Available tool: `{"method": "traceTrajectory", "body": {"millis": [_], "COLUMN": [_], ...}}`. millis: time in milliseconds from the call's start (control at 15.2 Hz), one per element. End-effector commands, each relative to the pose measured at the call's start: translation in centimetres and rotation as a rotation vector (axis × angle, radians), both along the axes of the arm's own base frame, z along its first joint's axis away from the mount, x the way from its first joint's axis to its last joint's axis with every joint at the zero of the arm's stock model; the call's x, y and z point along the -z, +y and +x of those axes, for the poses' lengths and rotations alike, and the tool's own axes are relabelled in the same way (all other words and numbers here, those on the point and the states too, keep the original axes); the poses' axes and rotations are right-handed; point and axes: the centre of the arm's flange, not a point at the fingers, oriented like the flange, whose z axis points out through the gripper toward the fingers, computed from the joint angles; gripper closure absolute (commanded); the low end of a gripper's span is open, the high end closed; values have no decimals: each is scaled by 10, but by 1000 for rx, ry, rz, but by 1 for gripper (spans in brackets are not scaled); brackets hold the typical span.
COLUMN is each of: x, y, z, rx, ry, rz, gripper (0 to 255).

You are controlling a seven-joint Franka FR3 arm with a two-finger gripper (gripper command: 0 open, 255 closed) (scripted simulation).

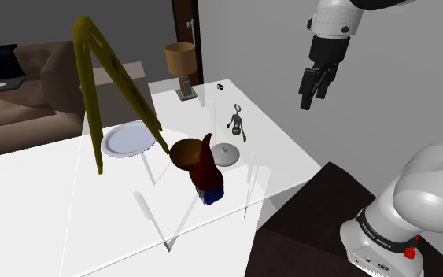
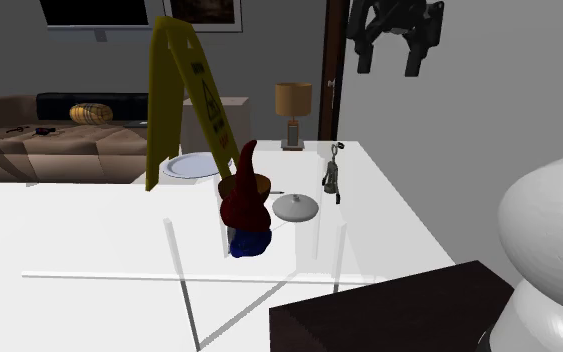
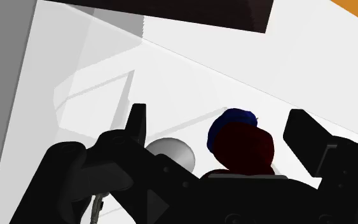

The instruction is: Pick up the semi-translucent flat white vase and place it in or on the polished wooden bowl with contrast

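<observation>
My gripper [image 1: 312, 97] hangs high, fingers spread and empty. Descend squarely over the flat white vase [image 1: 226, 154] — clear of the red-hatted figure [image 1: 205, 167] beside it — then close low.

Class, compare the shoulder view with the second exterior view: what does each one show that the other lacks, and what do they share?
Shoulder view's extras: the open inside of the brown bowl and a red button on the arm's base. Second exterior view's extras: an orange round object on the sofa and a framed picture. Shared: the open gripper high above the table, the flat white vase, red pointed-hat figure, yellow floor sign, plate, lamp and corkscrew.
</observation>
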Motion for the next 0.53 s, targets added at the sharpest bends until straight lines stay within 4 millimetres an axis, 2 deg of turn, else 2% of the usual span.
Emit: {"method": "traceTrajectory", "body": {"millis": [0, 462], "x": [0, 73], "y": [0, 4], "z": [0, 51], "rx": [0, -4], "ry": [0, -32], "rz": [0, 6], "gripper": [0, 0]}}
